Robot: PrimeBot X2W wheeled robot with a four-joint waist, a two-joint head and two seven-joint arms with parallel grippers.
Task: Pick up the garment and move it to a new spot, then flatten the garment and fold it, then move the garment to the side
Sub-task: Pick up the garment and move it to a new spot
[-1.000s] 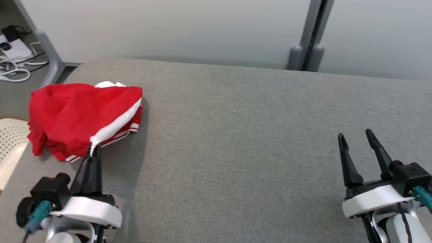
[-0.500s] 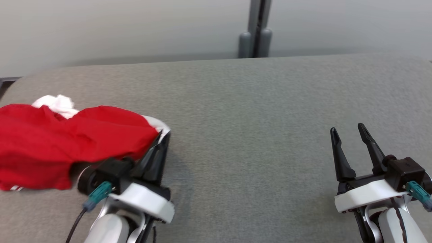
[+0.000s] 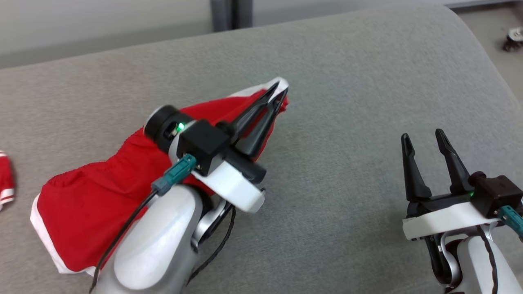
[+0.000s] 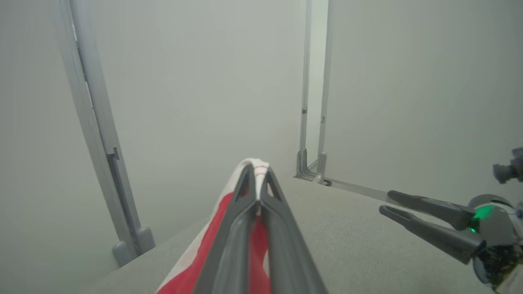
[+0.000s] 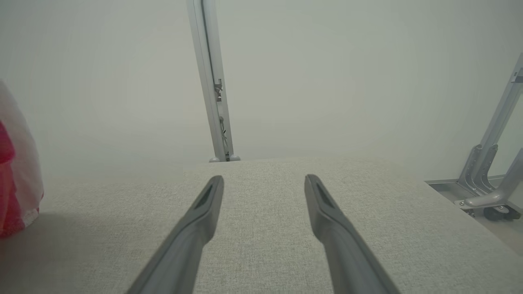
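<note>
Centre frame, the left hand (image 3: 281, 88) clamps the white hem of a seemingly limp, light red garment (image 3: 81, 200); the right hand (image 3: 423, 137) gapes empty.

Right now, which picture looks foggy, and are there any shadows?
Left wrist view: hazy, the posts lean from the wide lens. Right wrist view: the garment at the left edge is blurry, with a shadow on the table beside it. Head view: sharp, a green light glows behind the left end effector.
</note>
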